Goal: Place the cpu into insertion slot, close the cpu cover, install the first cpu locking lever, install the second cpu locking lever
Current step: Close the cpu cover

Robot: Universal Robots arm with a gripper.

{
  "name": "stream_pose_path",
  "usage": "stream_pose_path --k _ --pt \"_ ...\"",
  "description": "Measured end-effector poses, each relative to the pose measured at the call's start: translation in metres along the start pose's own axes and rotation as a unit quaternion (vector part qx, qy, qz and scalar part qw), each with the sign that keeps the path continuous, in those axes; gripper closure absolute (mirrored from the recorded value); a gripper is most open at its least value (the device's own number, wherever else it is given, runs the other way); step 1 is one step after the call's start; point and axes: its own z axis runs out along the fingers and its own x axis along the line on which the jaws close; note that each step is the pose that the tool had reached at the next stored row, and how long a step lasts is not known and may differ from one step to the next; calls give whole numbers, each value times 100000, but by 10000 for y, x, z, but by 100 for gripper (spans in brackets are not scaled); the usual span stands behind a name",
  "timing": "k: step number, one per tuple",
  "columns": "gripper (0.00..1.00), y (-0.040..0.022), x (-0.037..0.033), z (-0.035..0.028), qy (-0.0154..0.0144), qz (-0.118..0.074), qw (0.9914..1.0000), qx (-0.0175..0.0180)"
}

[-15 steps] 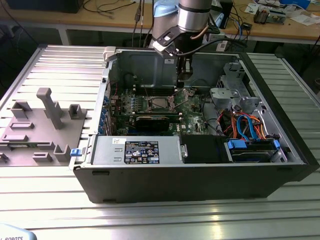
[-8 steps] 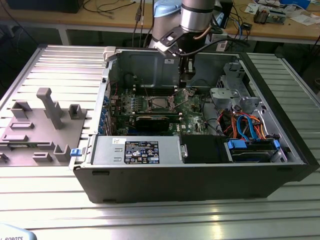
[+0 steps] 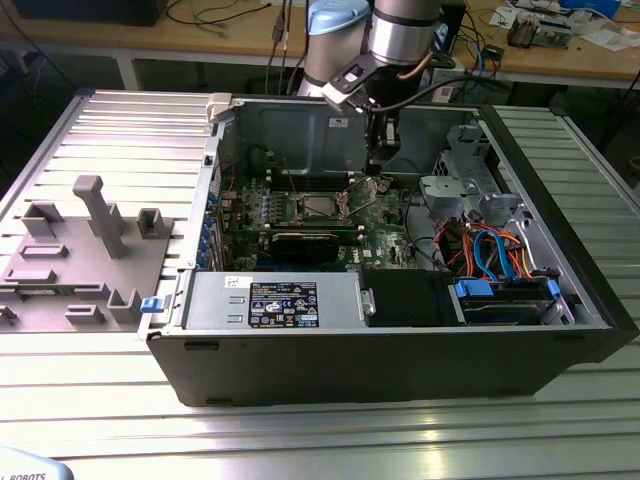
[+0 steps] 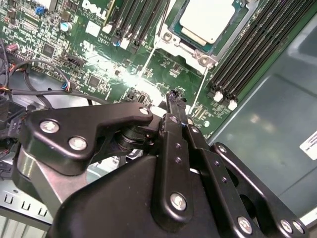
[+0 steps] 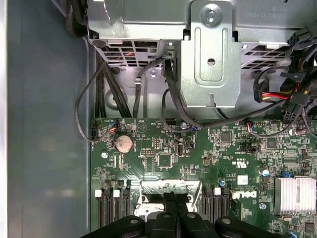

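The cpu (image 4: 205, 17) lies silver top up in the insertion slot (image 4: 198, 49) on the green board. In the exterior view the insertion slot (image 3: 320, 206) sits mid-board, and the silvery cpu cover (image 3: 352, 197) seems to stand tilted up at its right edge. Two thin wire levers (image 4: 148, 62) rise off the slot's sides, unlatched. My gripper (image 4: 173, 96) hangs a little above the board beside the slot, its black fingers pressed together with nothing between them. It reaches down into the case (image 3: 379, 160) just right of the slot in the exterior view, and its tips (image 5: 171, 198) are clear of the slot's metal frame.
The open computer case (image 3: 590, 300) lies on a ribbed metal table. Memory slots (image 4: 247, 54) flank the slot, and a long black card (image 3: 300, 245) lies in front of it. A drive cage (image 5: 210, 59) and loose cables (image 5: 99, 99) are nearby. A grey fixture (image 3: 90, 240) stands at the exterior view's left.
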Motion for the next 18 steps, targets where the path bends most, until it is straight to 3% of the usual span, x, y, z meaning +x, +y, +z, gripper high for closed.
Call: stream_pose_path --k 18 --pt "89 209 -1 -3 0 -1 100000 2"
